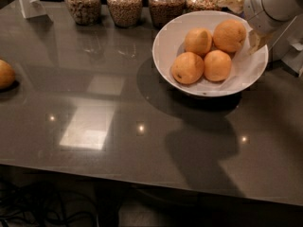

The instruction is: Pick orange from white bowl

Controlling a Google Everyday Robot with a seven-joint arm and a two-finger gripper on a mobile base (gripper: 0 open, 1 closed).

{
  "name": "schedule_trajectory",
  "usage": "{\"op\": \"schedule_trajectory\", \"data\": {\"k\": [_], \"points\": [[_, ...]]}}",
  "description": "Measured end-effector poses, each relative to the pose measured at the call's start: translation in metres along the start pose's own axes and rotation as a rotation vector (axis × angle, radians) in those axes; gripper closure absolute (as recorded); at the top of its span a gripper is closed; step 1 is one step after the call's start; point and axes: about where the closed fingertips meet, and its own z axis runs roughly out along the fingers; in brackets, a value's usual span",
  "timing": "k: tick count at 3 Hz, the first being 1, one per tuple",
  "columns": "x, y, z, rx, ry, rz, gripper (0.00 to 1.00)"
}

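The white bowl (165, 41) stands at the back right of the dark table and holds several oranges. The orange (229, 35), large with plain peel, lies at the bowl's back right. Two others lie in front, at the left (188, 68) and the right (218, 65), and one lies at the back left (198, 41). My gripper (255, 40) hangs over the bowl's right rim, just right of the back-right orange and slightly above it. It holds nothing that I can see. The arm's white housing (274, 4) covers its upper part.
Several glass jars of grain (125, 4) line the table's far edge behind the bowl. A lone orange (5, 74) sits at the table's left edge. A white stand (29, 1) is at the far left corner. A grey fixture (293, 51) stands right of the bowl.
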Motion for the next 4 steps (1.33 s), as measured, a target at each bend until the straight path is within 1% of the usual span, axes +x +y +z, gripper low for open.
{"op": "schedule_trajectory", "data": {"k": [1, 2, 3, 4], "points": [[0.006, -0.004, 0.015, 0.0, -0.014, 0.009, 0.15], [0.009, -0.006, 0.033, -0.018, -0.028, 0.022, 0.16], [0.01, -0.003, 0.048, -0.041, -0.042, 0.029, 0.18], [0.01, 0.0, 0.06, -0.063, -0.053, 0.035, 0.24]]}}
